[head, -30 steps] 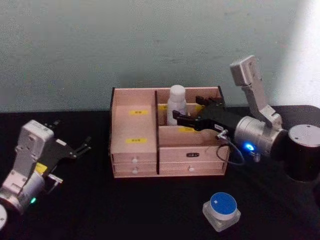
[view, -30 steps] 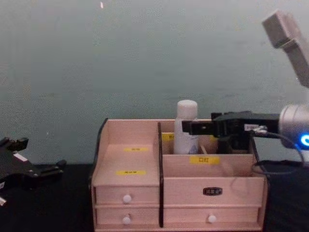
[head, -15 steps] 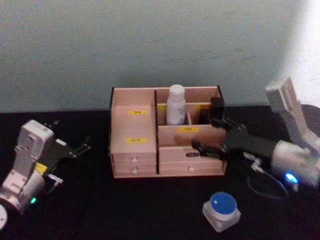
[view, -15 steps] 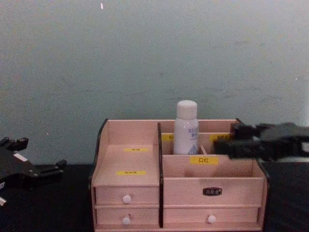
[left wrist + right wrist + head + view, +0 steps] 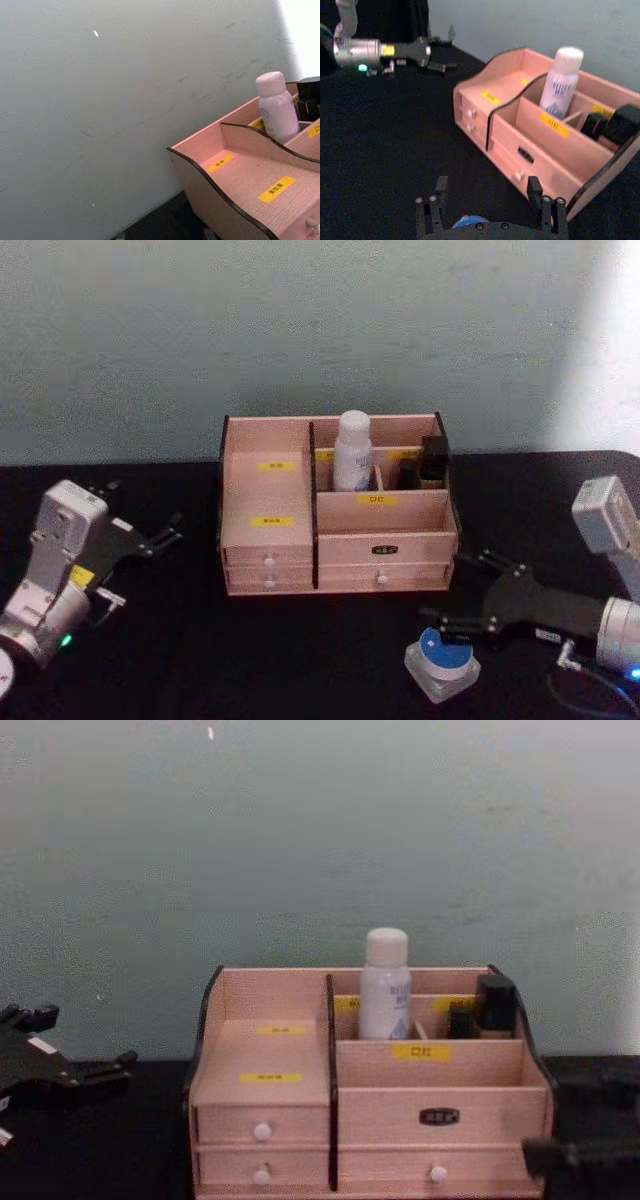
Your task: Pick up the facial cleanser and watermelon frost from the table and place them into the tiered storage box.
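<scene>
Facial cleanser (image 5: 352, 450) stands upright in the tiered storage box (image 5: 380, 540), in the rear compartment just beside the centre divider. Small dark items (image 5: 432, 460) sit in the rear compartment at 3 o'clock from it. Watermelon frost (image 5: 443, 658) is on the black tabletop (image 5: 250, 660), at about 5 o'clock from the box and apart from it.

Right gripper (image 5: 442, 590) is low over the tabletop in front of the box's right end, jaws spread wide, nothing held. In the head view the jar lies at 6 o'clock from the gripper, and the nearer finger overlaps the rear edge of the blue lid. The right wrist view shows a sliver of blue lid (image 5: 470, 220) between the two fingers (image 5: 437, 197). I cannot tell whether they touch it.

Left gripper (image 5: 145, 505) is parked at 9 o'clock from the box, well apart, jaws open and empty.
</scene>
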